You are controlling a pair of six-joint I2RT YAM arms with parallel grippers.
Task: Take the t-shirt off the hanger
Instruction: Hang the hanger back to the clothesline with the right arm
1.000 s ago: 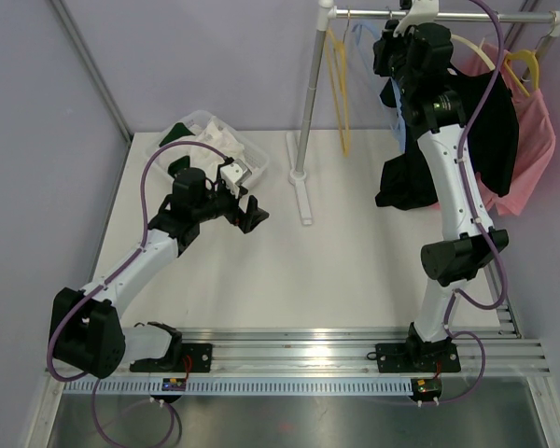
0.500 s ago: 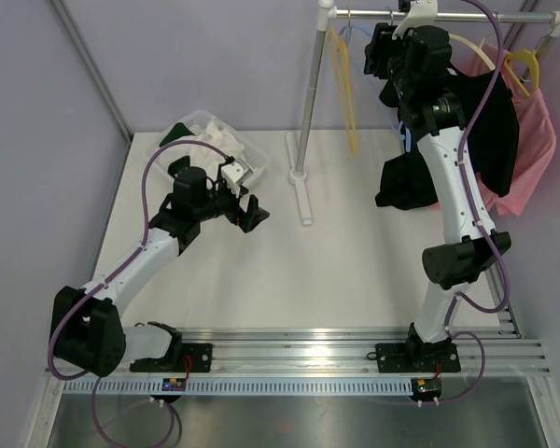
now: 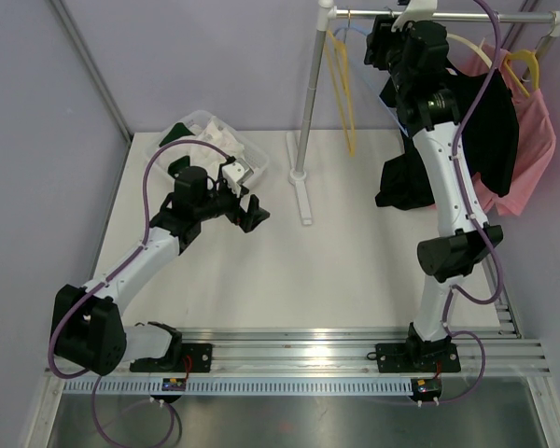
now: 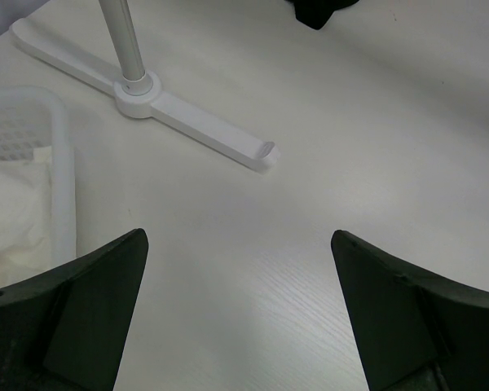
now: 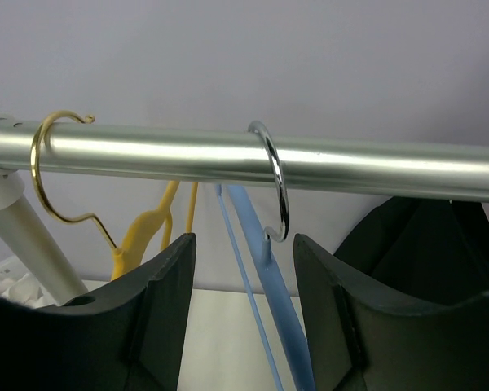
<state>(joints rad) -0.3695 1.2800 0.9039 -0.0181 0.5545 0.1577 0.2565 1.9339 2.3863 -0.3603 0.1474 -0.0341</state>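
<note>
Blue hanger [image 5: 269, 285] — on clothes rail

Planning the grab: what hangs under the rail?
A bare yellow hanger, a bare blue hanger, a black t-shirt and a pink garment. The right arm covers part of the t-shirt.

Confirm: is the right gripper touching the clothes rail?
Apart. The right wrist view shows the right gripper below the clothes rail, with a strip of bare wall visible between its fingertips and the bar.
</note>
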